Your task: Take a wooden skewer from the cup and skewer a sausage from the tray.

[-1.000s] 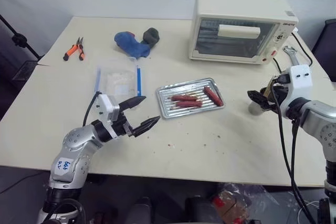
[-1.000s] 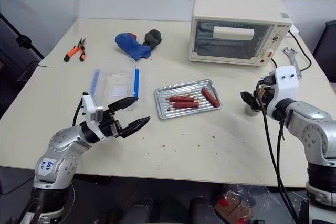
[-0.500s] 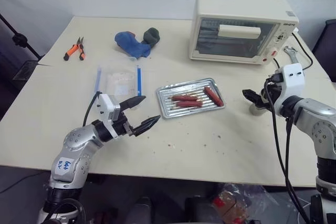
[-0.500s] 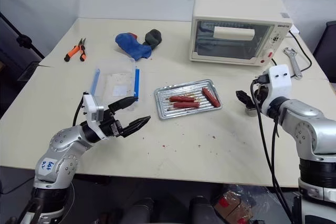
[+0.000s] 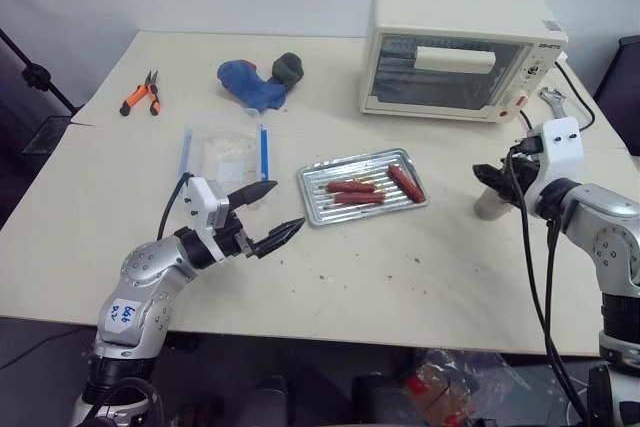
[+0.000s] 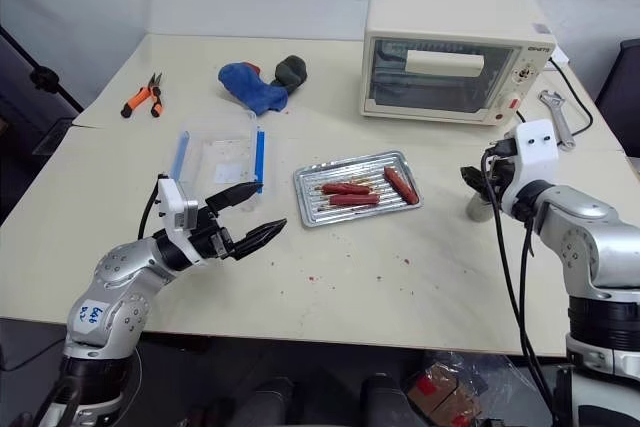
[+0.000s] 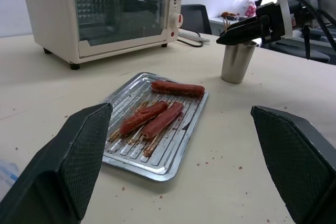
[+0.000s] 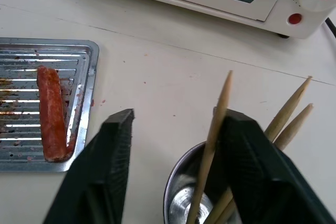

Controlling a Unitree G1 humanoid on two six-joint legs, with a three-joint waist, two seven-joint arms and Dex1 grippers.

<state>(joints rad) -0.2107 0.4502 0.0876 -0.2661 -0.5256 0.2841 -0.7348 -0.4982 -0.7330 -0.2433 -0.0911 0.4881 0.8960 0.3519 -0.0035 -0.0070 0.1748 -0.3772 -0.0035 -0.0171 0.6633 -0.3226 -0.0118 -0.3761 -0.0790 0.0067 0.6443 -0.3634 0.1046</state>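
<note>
The small grey cup [image 5: 490, 206] stands on the table right of the silver tray [image 5: 312, 175], with several wooden skewers in it. My right gripper [image 5: 492, 176] hovers over the cup's mouth. In the right wrist view its fingers [image 8: 113, 161] straddle one wooden skewer [image 8: 216, 129], which leans against one finger while a gap stays to the other. The plump reddish sausage [image 5: 405, 183] lies at the tray's right end beside two darker ones [image 5: 352, 192]. My left gripper [image 5: 286, 205] is open and empty, left of the tray and above the table.
A cream toaster oven [image 5: 455, 52] stands behind the tray and cup. A clear plastic box with blue strips [image 5: 225, 152] lies left of the tray. Blue cloth [image 5: 250, 84], a dark ball [image 5: 288, 67] and orange pliers [image 5: 140, 95] sit at the far left.
My right gripper's fingers have drawn closer together over the cup, around a skewer. The left arm has not moved.
</note>
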